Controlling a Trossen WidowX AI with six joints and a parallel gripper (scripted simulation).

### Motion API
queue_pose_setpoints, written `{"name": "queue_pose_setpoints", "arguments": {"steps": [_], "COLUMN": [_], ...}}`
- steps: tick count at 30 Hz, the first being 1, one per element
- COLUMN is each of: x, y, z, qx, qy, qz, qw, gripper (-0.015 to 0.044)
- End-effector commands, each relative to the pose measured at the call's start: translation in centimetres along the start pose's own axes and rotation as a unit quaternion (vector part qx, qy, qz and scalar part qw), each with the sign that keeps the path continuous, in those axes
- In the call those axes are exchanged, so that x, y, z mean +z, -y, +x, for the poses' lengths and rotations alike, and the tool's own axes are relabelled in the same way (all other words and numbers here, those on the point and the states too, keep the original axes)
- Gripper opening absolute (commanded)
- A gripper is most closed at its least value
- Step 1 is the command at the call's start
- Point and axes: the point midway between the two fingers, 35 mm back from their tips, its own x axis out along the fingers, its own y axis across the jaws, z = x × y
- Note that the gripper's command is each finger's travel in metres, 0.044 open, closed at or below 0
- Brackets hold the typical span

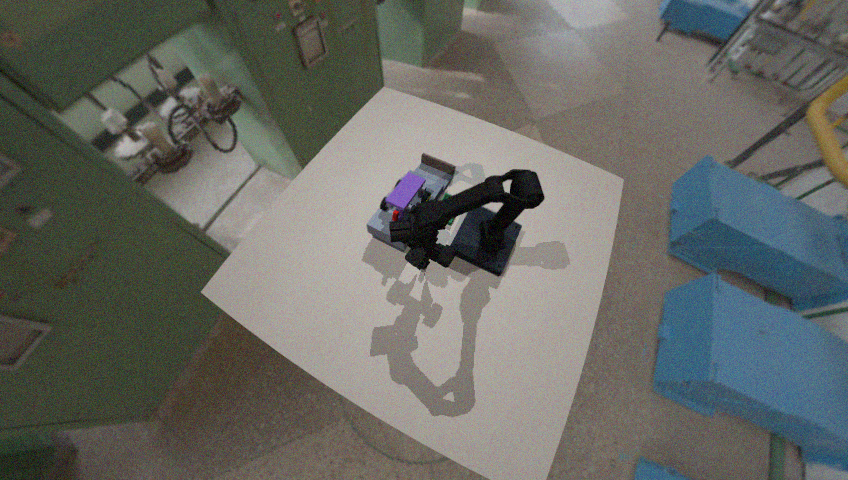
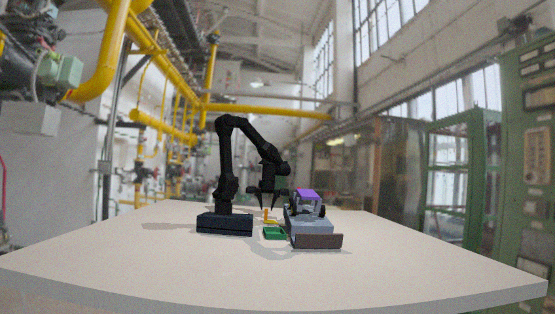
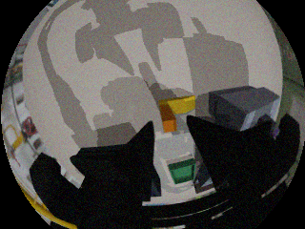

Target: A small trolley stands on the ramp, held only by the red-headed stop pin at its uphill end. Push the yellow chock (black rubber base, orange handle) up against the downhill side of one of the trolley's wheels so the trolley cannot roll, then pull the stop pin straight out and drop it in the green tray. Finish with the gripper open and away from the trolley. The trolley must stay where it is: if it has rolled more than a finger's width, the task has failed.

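Note:
My gripper (image 2: 266, 209) (image 3: 170, 121) points down, open and empty, with its fingertips above the chock. The yellow chock (image 2: 271, 222) (image 3: 178, 106) stands on the table beside the ramp, its orange handle (image 2: 266, 214) (image 3: 169, 123) upright; the arm hides it in the top view. The purple-topped trolley (image 1: 405, 190) (image 2: 308, 194) stands on the grey ramp (image 1: 380, 227) (image 2: 311, 225) (image 3: 240, 101). The red pin head (image 1: 395, 215) (image 2: 299, 188) shows at the trolley's uphill end. The green tray (image 2: 274, 236) (image 3: 183, 179) sits on the table beside the ramp, mostly hidden by the arm in the top view.
A brown end board (image 1: 438, 163) (image 2: 317, 241) stands across the ramp's low end. The arm's dark base (image 1: 484, 237) (image 2: 224, 224) is on the other side of the tray from the ramp. The arm reaches over the tray and close to the ramp's uphill end.

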Motion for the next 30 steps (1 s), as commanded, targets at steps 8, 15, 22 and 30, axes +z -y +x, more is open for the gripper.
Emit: {"name": "queue_pose_setpoints", "arguments": {"steps": [8, 15, 22, 30], "x": [-0.1, -0.1, -0.1, 0.0], "y": [-0.1, -0.1, -0.1, -0.1], "z": [1.1, 2.2, 3.2, 2.9], "qx": [0.002, 0.002, 0.002, 0.001], "qy": [-0.002, -0.002, -0.002, 0.0], "qz": [0.002, 0.002, 0.002, 0.0], "qw": [1.0, 1.0, 1.0, 1.0], "gripper": [0.019, 0.019, 0.019, 0.0065]}}
